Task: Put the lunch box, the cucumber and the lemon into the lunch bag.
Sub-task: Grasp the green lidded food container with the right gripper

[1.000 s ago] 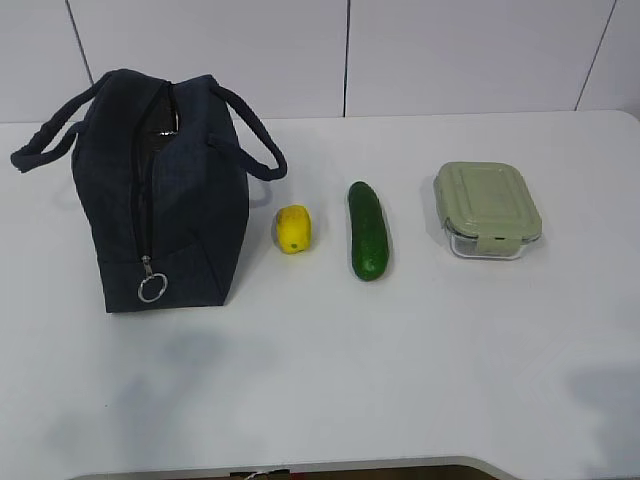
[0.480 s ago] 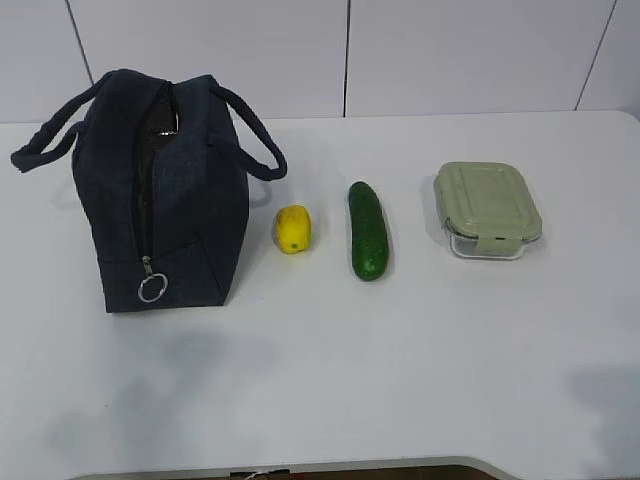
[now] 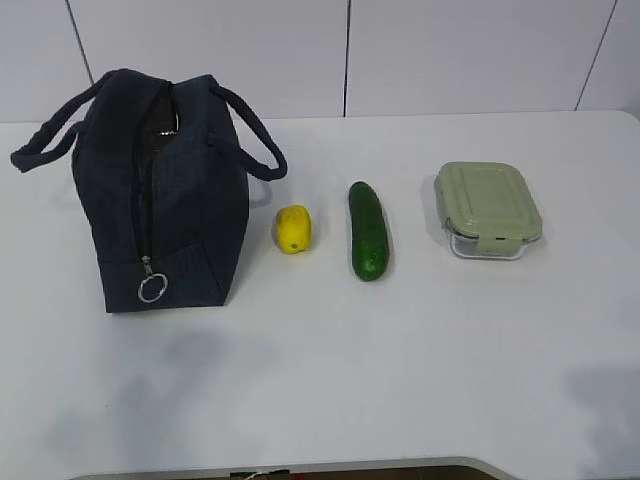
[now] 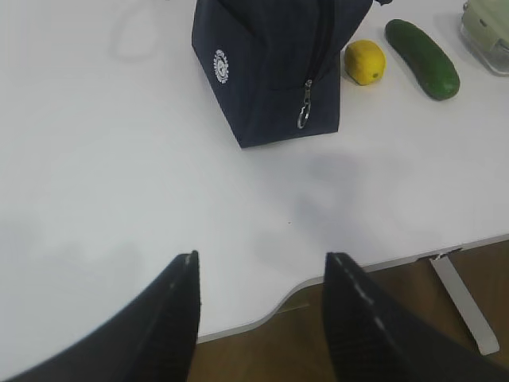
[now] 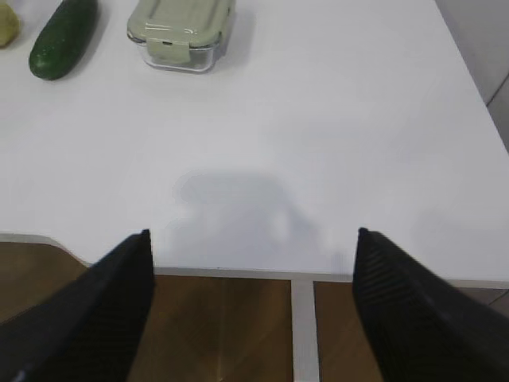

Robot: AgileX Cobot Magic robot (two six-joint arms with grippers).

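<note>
Black left gripper (image 4: 261, 274) and right gripper (image 5: 253, 255) hung empty over the near table (image 3: 400, 350) edge, jaws parted. Farther back lay a row: lunch bag (image 3: 160, 200) upright at left, then lemon (image 3: 293, 229), cucumber (image 3: 368, 230), lidded lunch box (image 3: 487, 209), all apart.

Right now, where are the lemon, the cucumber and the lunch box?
lemon (image 3: 293, 229), exterior view, middle of its yellow skin.
cucumber (image 3: 368, 231), exterior view, middle of its length.
lunch box (image 3: 487, 202), exterior view, centre of its green lid.
</note>
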